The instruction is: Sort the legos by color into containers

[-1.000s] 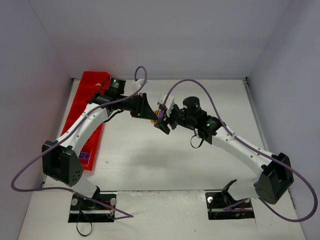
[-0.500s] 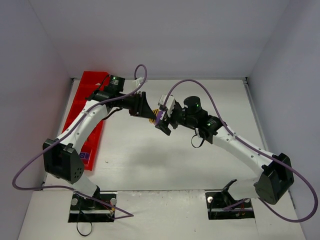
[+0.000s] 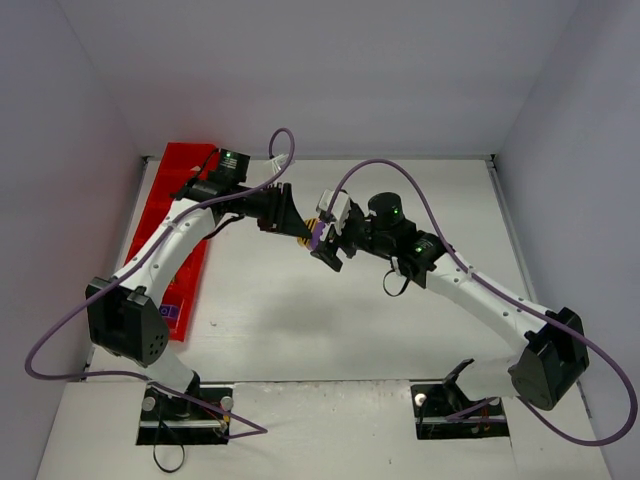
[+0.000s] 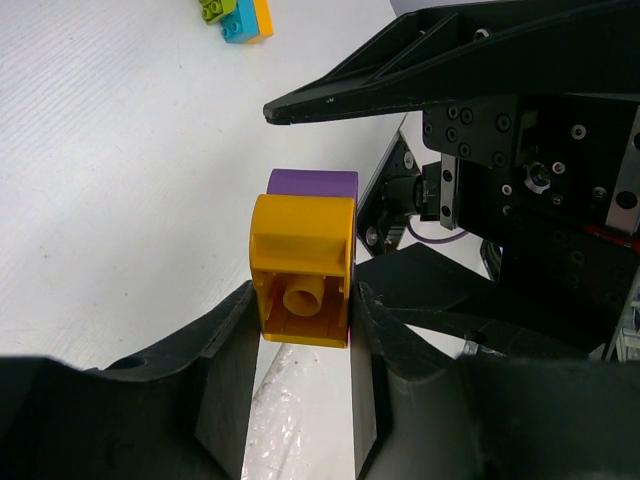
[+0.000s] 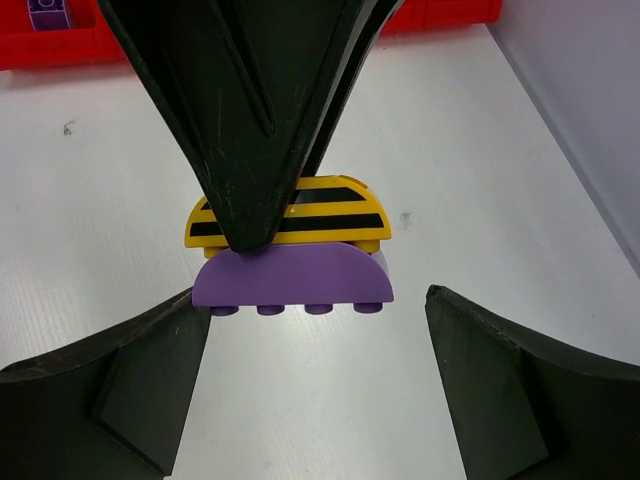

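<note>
Joined pair aloft between your arms
Right of the red tray (image 3: 175,190), your left end effector (image 4: 303,312) clenches the yellow brick (image 4: 302,262), purple brick (image 5: 293,280) stuck to it, above the counter (image 3: 300,310); your right end effector (image 5: 312,322) stands released, jaws flanking the purple brick's long axis, clear of it.

Top view: brick stack (image 3: 315,232) at centre is mostly masked by left gripper (image 3: 301,229) and right gripper (image 3: 325,238). It is too small to read shapes or studs. Red tray (image 3: 180,165): mid section is under left arm (image 3: 165,250), compartment walls not resolvable.

Left wrist view: purple brick (image 4: 312,182) sits behind yellow brick (image 4: 302,250), top edge only visible. Brick cluster (image 4: 237,15) is cut by the top edge.

Right wrist view: left gripper's finger (image 5: 240,130) covers part of the yellow brick's striped face. Tray is cut by the top edge, likewise a purple piece (image 5: 45,12) inside it.
</note>
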